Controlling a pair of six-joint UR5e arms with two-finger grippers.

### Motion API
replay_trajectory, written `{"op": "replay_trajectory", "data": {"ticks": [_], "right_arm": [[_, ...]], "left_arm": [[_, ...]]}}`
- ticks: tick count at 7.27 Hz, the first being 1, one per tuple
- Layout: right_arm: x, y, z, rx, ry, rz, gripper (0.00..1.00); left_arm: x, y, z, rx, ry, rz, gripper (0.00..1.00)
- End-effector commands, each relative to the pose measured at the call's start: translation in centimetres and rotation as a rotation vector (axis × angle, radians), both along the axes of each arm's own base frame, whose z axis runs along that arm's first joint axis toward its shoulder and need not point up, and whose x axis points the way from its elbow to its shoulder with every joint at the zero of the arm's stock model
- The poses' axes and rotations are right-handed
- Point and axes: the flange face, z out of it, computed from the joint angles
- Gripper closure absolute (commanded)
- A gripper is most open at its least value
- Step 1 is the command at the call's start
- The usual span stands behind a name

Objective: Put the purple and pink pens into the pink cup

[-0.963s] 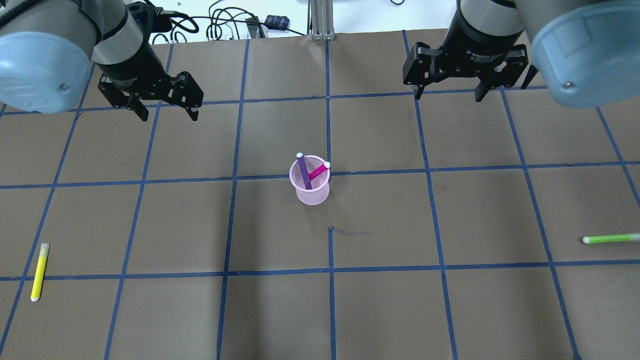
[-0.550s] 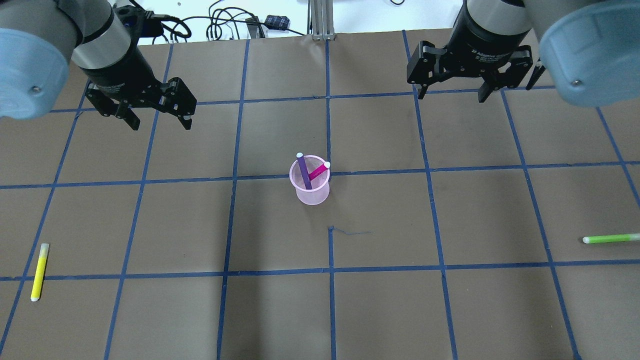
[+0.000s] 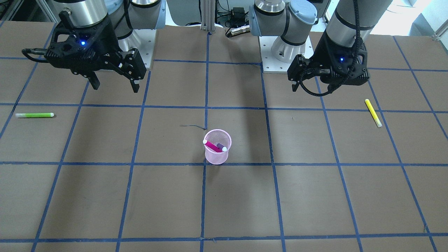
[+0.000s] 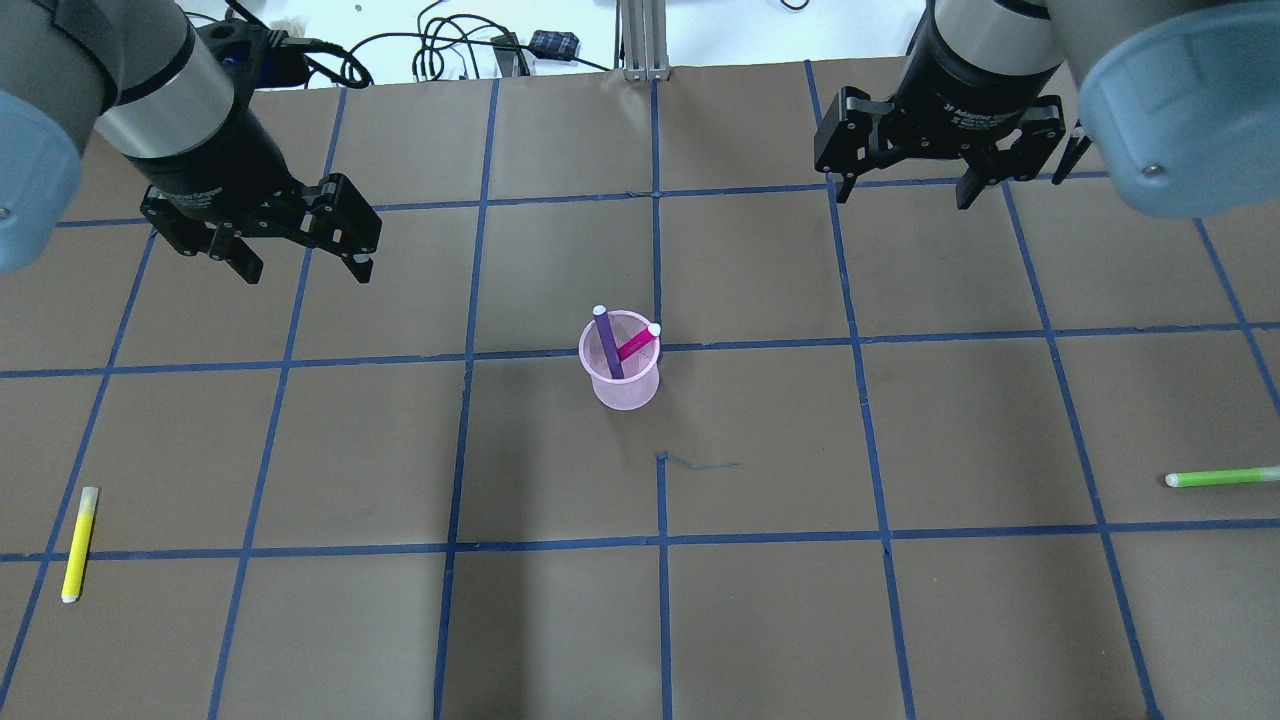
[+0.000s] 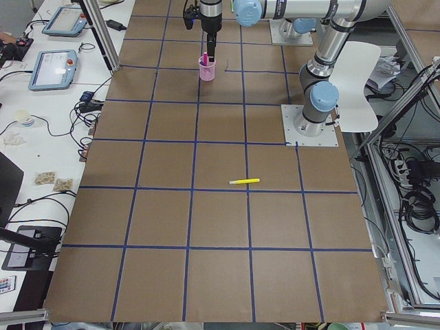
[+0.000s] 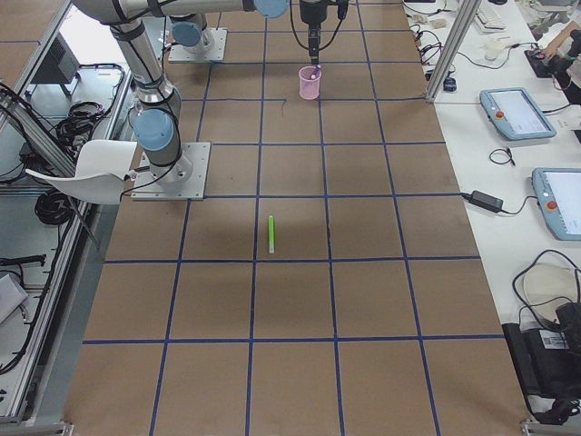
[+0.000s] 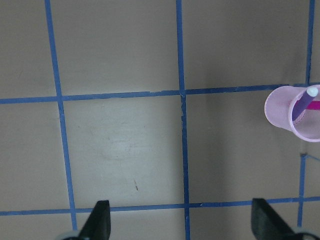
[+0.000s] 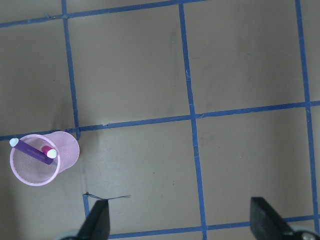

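Note:
The pink mesh cup point(image 4: 622, 388) stands upright at the table's middle. The purple pen point(image 4: 607, 345) and the pink pen point(image 4: 635, 347) stand tilted inside it, white caps above the rim. The cup also shows in the front view point(image 3: 217, 157), the left wrist view point(image 7: 282, 112) and the right wrist view point(image 8: 67, 150). My left gripper point(image 4: 305, 272) is open and empty, hovering far back-left of the cup. My right gripper point(image 4: 902, 198) is open and empty, hovering far back-right of the cup. Both wrist views show wide-apart fingertips point(image 7: 100, 220) point(image 8: 265, 220) with nothing between them.
A yellow pen point(image 4: 78, 545) lies at the front left on the brown, blue-taped table. A green pen point(image 4: 1220, 477) lies at the right edge. Cables point(image 4: 440, 50) and a metal post point(image 4: 640, 40) sit beyond the table's back edge.
My left gripper has moved left and a little toward the front, staying open. My right gripper has stayed in place. The cup and pens have not moved.

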Motion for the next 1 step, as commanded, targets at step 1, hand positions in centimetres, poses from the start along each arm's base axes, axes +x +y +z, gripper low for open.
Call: {"op": "replay_trajectory", "data": {"ticks": [1], "right_arm": [[0.0,0.02,-0.07,0.003,0.0,0.0,0.0]], "left_arm": [[-0.01,0.09,-0.28,0.006,0.003,0.0,0.0]]}}
